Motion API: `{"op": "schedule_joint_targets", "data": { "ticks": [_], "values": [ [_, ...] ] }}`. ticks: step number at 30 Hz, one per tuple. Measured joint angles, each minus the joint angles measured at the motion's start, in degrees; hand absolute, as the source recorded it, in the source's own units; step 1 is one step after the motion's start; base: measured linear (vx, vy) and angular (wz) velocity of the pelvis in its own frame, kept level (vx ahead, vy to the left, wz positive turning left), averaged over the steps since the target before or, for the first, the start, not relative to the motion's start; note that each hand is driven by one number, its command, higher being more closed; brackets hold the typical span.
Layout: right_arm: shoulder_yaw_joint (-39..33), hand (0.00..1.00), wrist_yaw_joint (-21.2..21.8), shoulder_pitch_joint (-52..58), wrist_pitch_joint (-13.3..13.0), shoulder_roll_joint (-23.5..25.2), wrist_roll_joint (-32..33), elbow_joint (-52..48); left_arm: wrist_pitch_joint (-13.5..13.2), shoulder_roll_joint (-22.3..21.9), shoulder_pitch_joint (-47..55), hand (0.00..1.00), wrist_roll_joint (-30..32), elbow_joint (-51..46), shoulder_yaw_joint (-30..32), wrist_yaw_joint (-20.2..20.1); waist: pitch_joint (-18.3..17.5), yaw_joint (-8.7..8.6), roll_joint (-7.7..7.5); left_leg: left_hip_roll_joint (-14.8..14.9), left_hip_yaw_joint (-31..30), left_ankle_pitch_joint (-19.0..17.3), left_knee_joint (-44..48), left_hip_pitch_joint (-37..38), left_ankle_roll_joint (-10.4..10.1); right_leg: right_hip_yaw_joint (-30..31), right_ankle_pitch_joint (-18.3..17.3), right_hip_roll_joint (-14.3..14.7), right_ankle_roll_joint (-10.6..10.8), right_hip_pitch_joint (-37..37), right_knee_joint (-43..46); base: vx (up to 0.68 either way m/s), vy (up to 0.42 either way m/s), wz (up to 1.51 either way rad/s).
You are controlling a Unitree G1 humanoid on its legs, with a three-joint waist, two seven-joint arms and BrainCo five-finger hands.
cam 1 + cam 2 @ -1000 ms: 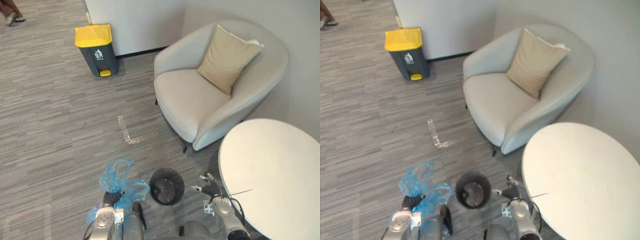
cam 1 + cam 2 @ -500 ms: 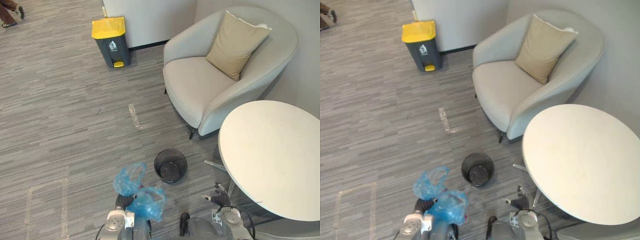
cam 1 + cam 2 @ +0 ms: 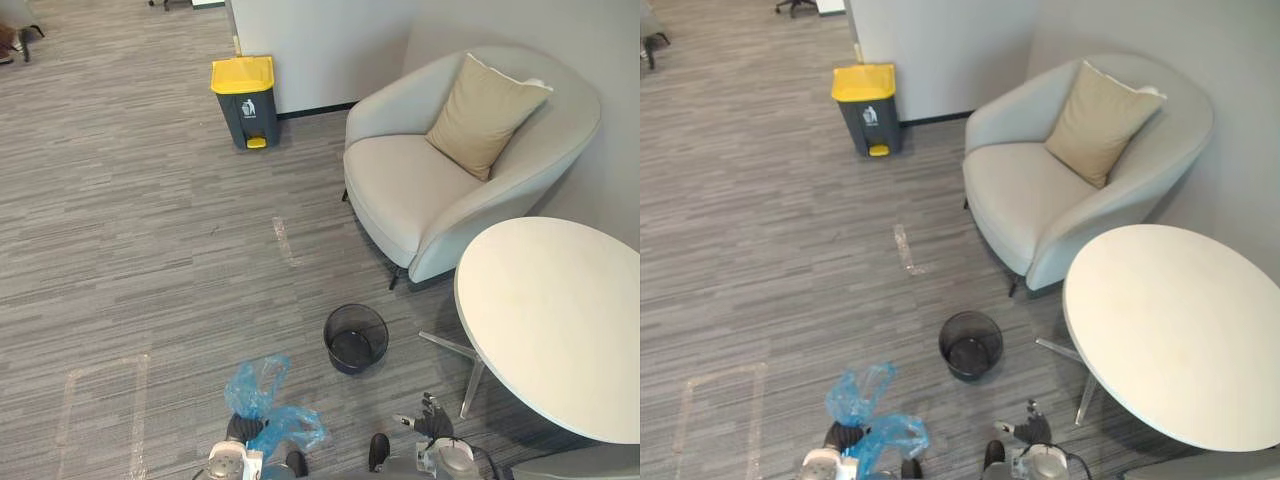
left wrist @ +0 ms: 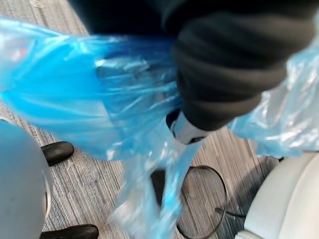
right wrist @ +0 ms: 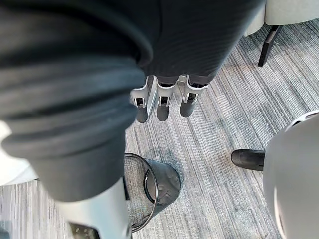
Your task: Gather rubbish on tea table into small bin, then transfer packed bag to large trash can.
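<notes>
left hand [image 4: 219, 84] clutches blue bag [image 3: 262, 398]; tail hanging floorward

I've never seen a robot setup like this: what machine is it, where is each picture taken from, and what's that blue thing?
It is a humanoid robot with two hands. Two pictures look down from its head; the other two come from cameras on its wrists. Its left hand grips a blue plastic bag. Its right hand is open, holding nothing. On the floor stand a small black mesh bin beside a white table, an armchair, and a yellow-lidded trash can by the wall.
</notes>
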Motion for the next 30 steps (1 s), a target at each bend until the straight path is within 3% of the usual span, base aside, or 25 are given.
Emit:
{"op": "schedule_joint_targets", "data": {
  "ticks": [2, 4, 5, 9, 10, 11, 12, 13, 14, 15, 16, 17, 18, 20, 21, 22, 23, 24, 25, 26, 27, 28, 29, 30],
  "values": [
    [-1.39, 0.0, -0.43, -0.12, 0.02, -0.02, -0.02, 0.02, 0.0, 0.14, -1.03, 1.0, -0.11, -0.02, -0.06, 0.12, 0.02, -0.12, -0.69, 0.15, 2.49, -1.14, 0.73, -2.83, 1.47, -4.54, -0.35, -1.67, 0.48, -0.06, -0.18, -0.05, 0.054, 0.82],
    [-2.35, 0.0, -0.9, -0.15, 0.08, -0.14, 0.0, 0.02, -0.01, 0.05, -1.95, 1.0, -0.16, -0.17, -0.09, 0.18, 0.09, -0.48, -1.07, 3.7, 14.46, -2.96, 5.64, -4.56, 2.18, -8.51, -1.03, -3.08, 0.96, 0.21, 0.14, 0.05, 0.123, 1.13],
    [-3.03, 0.0, -1.09, -0.77, 0.16, -0.74, 0.01, 0.13, -0.02, -0.01, -2.39, 1.0, -0.24, -0.18, -0.02, 0.2, 0.19, -0.84, -0.94, 5.53, 19.11, -3.27, 7.84, -5.57, 0.97, -10.21, -1.13, -3.93, 1.91, 0.21, 1.27, 0.1, 0.183, 1.02],
    [-2.97, 0.0, -1.81, -3.42, 0.15, -0.22, -0.17, 0.1, 0.05, 1.03, -1.4, 1.0, -0.68, -0.16, 1.28, 0.24, 0.9, -0.42, -2.07, 4.65, 18.76, -6.07, 11.81, -6.45, 0.93, -12.3, -1.69, -5.84, 3.1, 1.78, 2.11, 0.08, 0.183, 0.43],
    [-2.89, 0.0, -1.88, -3.74, 0.13, 0.12, -0.25, -0.01, 0.06, 0.93, -0.56, 1.0, -0.68, -0.16, 1.4, 0.24, 0.91, 0.08, -2.05, 4.46, 18.63, -8.3, 13.79, -6.44, 1.19, -12.39, -2.67, -6.88, 4.3, 2.01, 3.98, 0.07, 0.166, 0.06],
    [-2.89, 0.0, -1.9, -3.92, 0.2, 0.05, -0.43, 0.19, 0.06, 0.66, -0.2, 1.0, -0.68, -0.2, 1.49, 0.24, 1.15, 0.45, -1.73, 4.34, 18.44, -10.32, 15.12, -6.69, 1.3, -12.39, -3.98, -8.14, 5.07, 1.62, 7.02, 0.1, 0.283, 0.28],
    [-3.01, 0.0, -1.92, -3.93, 0.29, -0.24, -1.1, 1.7, 0.07, 0.29, 0.65, 1.0, -0.68, -0.31, 1.52, 0.24, 1.16, 0.38, -1.18, 2.91, 16.14, -13.56, 16.1, -6.19, 1.8, -11.89, -6.29, -11.64, 5.04, -0.63, 16.68, 0.1, 0.254, 0.37],
    [-3.06, 0.0, -1.95, -3.92, 0.45, -0.3, -1.34, 1.9, 0.06, 0.28, 0.73, 1.0, -0.67, -0.38, 1.4, 0.24, 1.19, 0.25, -1.04, 2.4, 15.48, -13.82, 16.11, -6.06, 2.07, -11.62, -6.38, -12.84, 4.69, -1.88, 20.12, 0.16, 0.316, 0.79],
    [-3.04, 0.0, -1.97, -2.87, 0.72, -0.28, -1.85, 1.93, 0.05, 0.51, 0.7, 1.0, -0.63, -0.86, 0.94, 0.29, 1.6, -0.43, -1.05, 0.82, 12.74, -14.45, 15.86, -5.05, 3.02, -8.39, -4.86, -15.85, 1.75, -6.28, 32.29, 0.18, 0.209, 0.73],
    [-3.04, 0.0, -1.97, -2.36, 0.83, -0.16, -1.92, 2.09, 0.05, 0.66, 0.63, 1.0, -0.62, -1.09, 0.84, 0.31, 1.91, -0.72, -1.0, 0.31, 11.54, -14.6, 15.7, -4.09, 3.4, -5.79, -3.89, -16.35, -0.12, -8.63, 36.96, 0.28, 0.216, 0.96],
    [-3.59, 0.0, -1.9, -1.83, 0.84, 0.35, -1.65, 2.14, 0.08, 1.43, 0.54, 1.0, -0.61, -1.05, 0.19, 0.49, 2.85, -1.48, -0.43, 0.56, 9.16, -14.95, 15.36, -2.72, 3.75, 0.28, -8.65, -13.68, 2.02, -12.23, 42.98, 0.26, 0.123, 0.73],
    [-3.34, 0.0, -1.91, -2.32, 0.86, 0.21, -1.77, 2.12, 0.12, 2.2, 0.72, 1.0, -0.62, -0.96, 0.0, 0.68, 3.11, -1.86, -0.39, 0.77, 7.9, -15.16, 14.79, -1.63, 3.75, 1.82, -11.19, -11.01, 2.29, -13.4, 44.28, 0.42, 0.103, 0.99],
    [-3.29, 0.0, -1.99, -2.17, 0.77, -0.09, -1.79, 2.09, 0.18, 2.86, 0.38, 1.0, -0.6, -0.9, -0.05, 0.85, 3.37, -2.18, -0.72, 0.87, 6.07, -15.11, 13.15, 0.87, 3.73, 2.25, -14.7, -6.73, 0.61, -15.62, 44.3, 0.38, 0.042, 0.78],
    [-3.33, 0.0, -2.17, -2.2, 0.53, -0.57, -1.71, 1.98, 0.18, 3.0, -1.04, 1.0, -0.6, 0.16, 0.06, 1.28, 3.71, -2.43, -0.68, 0.81, 3.81, -15.09, 11.17, 3.51, 3.7, 0.87, -16.13, -2.61, -0.64, -18.63, 41.78, 0.45, -0.001, 0.85],
    [-3.32, 0.0, -2.21, -3.04, 0.19, -1.25, -1.71, 1.59, 0.18, 2.74, -2.85, 1.0, -0.6, 1.05, 0.09, 1.33, 4.87, -2.99, 0.09, 1.33, 1.86, -15.09, 9.32, 6.28, 3.7, -1.17, -15.79, 0.36, -1.55, -21.31, 37.53, 0.51, -0.035, 0.87],
    [-3.31, 0.0, -2.22, -3.46, 0.16, -1.66, -1.73, 1.47, 0.18, 2.52, -3.51, 1.0, -0.6, 1.25, 0.09, 1.34, 5.52, -3.3, 0.41, 1.53, 1.15, -15.09, 8.83, 7.38, 3.69, -1.99, -15.11, 1.13, -1.82, -22.32, 35.24, 0.63, -0.053, 1.04],
    [-3.29, 0.0, -2.24, -3.6, 0.14, -2.49, -1.79, 1.35, 0.12, 2.37, -4.33, 1.0, -0.6, 1.24, 0.06, 1.34, 6.42, -3.77, 0.59, 1.64, -0.1, -15.07, 8.24, 9.56, 3.65, -3.12, -12.01, 1.92, -2.04, -23.98, 28.77, 0.57, -0.058, 1.07],
    [-3.31, 0.0, -2.3, -2.77, 0.32, -2.73, -1.97, 1.5, -0.08, 2.41, -4.48, 1.0, -0.6, 1.18, 0.05, 1.34, 6.55, -4.3, 0.06, 1.2, -0.54, -15.53, 7.9, 11.86, 1.62, -2.96, -6.75, 2.59, -2.49, -24.1, 21.02, 0.6, -0.068, 1.09],
    [-3.31, 0.0, -2.33, -2.08, 0.35, -2.73, -1.98, 1.49, -0.07, 2.41, -4.36, 1.0, -0.6, 1.19, 0.03, 1.33, 6.4, -4.5, -0.21, 1.08, -0.74, -16.15, 7.93, 12.81, 0.52, -2.27, -4.07, 2.85, -3.46, -24.11, 18.73, 0.8, -0.108, 1.06],
    [-3.96, 0.0, -2.36, -1.39, 0.5, -3.51, -2.07, 1.39, 0.01, 1.4, -4.03, 1.0, -0.5, 2.32, 0.11, 1.32, 6.12, -5.27, 1.67, 3.78, -1.49, -17.62, 11.8, 13.55, -2.63, -1.89, -1.3, 3.43, -8.98, -24.25, 24.09, 0.68, -0.105, 0.64],
    [-4.05, 0.0, -2.37, -1.57, 0.5, -3.54, -2.12, 1.34, -0.03, 1.43, -3.97, 1.0, -0.5, 2.29, 0.14, 1.31, 6.1, -5.29, 1.92, 4.29, -1.39, -17.23, 14.23, 12.95, -3.37, -2.07, -2.66, 3.4, -9.07, -24.11, 24.81, 0.83, -0.162, 0.53],
    [-4.15, 0.0, -2.3, -1.97, 0.72, -3.78, -2.27, 0.59, 0.01, 1.37, -4.42, 1.0, -0.51, 2.25, 0.26, 1.27, 6.25, -5.27, 2.0, 5.23, -0.17, -13.38, 23.93, 8.76, -6.94, -2.09, -5.5, 3.52, -9.35, -23.09, 25.93, 0.56, -0.139, 0.09],
    [-3.82, 0.0, -2.15, -1.95, 0.92, -3.8, -2.29, -0.25, 0.04, 1.08, -4.44, 1.0, -0.51, 2.23, 0.83, 1.29, 6.6, -5.25, 2.12, 5.9, 0.66, -10.68, 29.1, 6.65, -6.91, -1.82, -6.21, 4.0, -9.39, -21.63, 25.3, 0.71, -0.172, -0.09],
    [-3.34, 0.0, -2.11, -1.98, 1.13, -3.26, -2.31, -1.62, 0.06, 0.2, -3.88, 1.0, -0.52, 2.2, 2.59, 1.23, 7.3, -5.09, 2.59, 8.42, 1.53, -7.61, 40.24, 3.25, -6.53, -0.87, -6.85, 5.34, -9.53, -17.54, 22.81, 0.66, -0.098, -0.39]
  ]
}}
